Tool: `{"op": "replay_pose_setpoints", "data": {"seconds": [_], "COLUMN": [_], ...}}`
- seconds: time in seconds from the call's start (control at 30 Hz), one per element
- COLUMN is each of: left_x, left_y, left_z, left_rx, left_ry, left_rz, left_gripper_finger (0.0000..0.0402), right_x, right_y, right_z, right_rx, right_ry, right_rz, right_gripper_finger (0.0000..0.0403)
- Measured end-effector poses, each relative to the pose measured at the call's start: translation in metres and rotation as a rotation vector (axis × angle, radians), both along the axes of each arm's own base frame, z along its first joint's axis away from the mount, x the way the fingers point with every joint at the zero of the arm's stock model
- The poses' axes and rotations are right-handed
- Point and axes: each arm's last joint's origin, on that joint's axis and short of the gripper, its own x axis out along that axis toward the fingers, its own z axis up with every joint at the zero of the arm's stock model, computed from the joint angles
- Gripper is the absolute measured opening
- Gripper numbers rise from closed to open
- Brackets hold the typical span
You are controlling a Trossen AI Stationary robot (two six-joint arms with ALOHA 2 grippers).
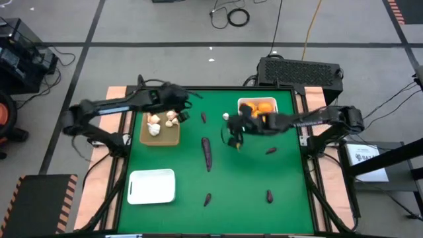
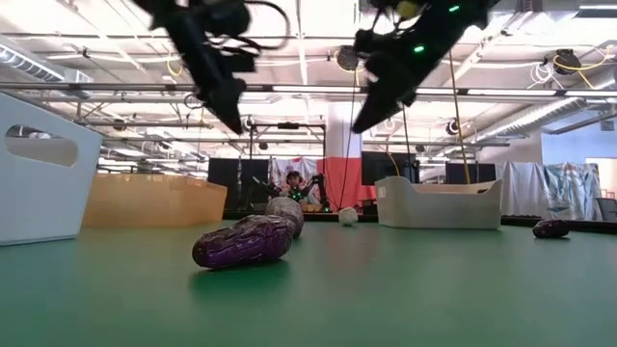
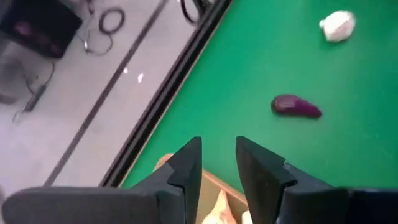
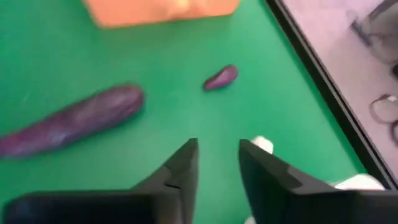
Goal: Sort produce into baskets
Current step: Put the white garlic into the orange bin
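- While the left arm was stretched from the table's left edge toward the far side, the left gripper [image 1: 183, 100] was held above the far right corner of the tan tray [image 1: 160, 137], its fingers [image 3: 186, 163] parted by a narrow gap with nothing between them.
- Several cream garlic bulbs [image 1: 154, 125] were seen lying in that tan tray.
- The right arm was reached in from the right edge, bent at the elbow, and the right gripper [image 1: 236, 132] was hung above the green mat just left of the far white tray [image 1: 246, 102]; its fingers [image 4: 183, 163] were likewise slightly apart and empty.
- Orange citrus fruits [image 1: 263, 108] were held in that far white tray.
- A loose white bulb [image 1: 225, 116] was left on the mat just beside the right gripper.
- The long eggplant [image 1: 207, 153] was laid near the mat's centre, with small purple pieces [image 1: 203, 118] scattered around it, one toward the far edge, one to the right and two near the front.
- The near white tray [image 1: 151, 186] was set at the front left, well apart from both grippers.
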Motion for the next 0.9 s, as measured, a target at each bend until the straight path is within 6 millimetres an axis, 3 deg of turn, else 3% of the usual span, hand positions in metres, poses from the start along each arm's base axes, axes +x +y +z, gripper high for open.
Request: {"op": "replay_pose_setpoints", "data": {"seconds": [0.23, 0.37, 0.53, 0.7, 0.9], "left_x": [-0.04, -0.05, -0.051, -0.051, -0.055], "left_y": [-0.015, -0.02, -0.024, -0.028, -0.03], "left_z": [0.017, 0.022, 0.014, -0.001, -0.018], "left_rx": [0.143, 0.143, 0.042, 0.014, -0.021], "left_ry": [-0.234, -0.271, -0.282, -0.259, -0.227], "left_rz": [0.046, 0.031, -0.076, -0.101, -0.087], "left_gripper_finger": [0.0107, 0.0107, 0.013, 0.0188, 0.0244], "right_x": [0.021, 0.039, 0.061, 0.071, 0.071], "right_y": [-0.066, -0.085, -0.101, -0.118, -0.149], "right_z": [-0.005, -0.02, -0.043, -0.06, -0.062], "right_rx": [0.14, 0.181, 0.22, 0.315, 0.34], "right_ry": [0.06, 0.185, 0.339, 0.414, 0.403], "right_rz": [-0.115, -0.147, -0.163, -0.156, -0.199], "right_gripper_finger": [0.0219, 0.0282, 0.0345, 0.0371, 0.0368]}}
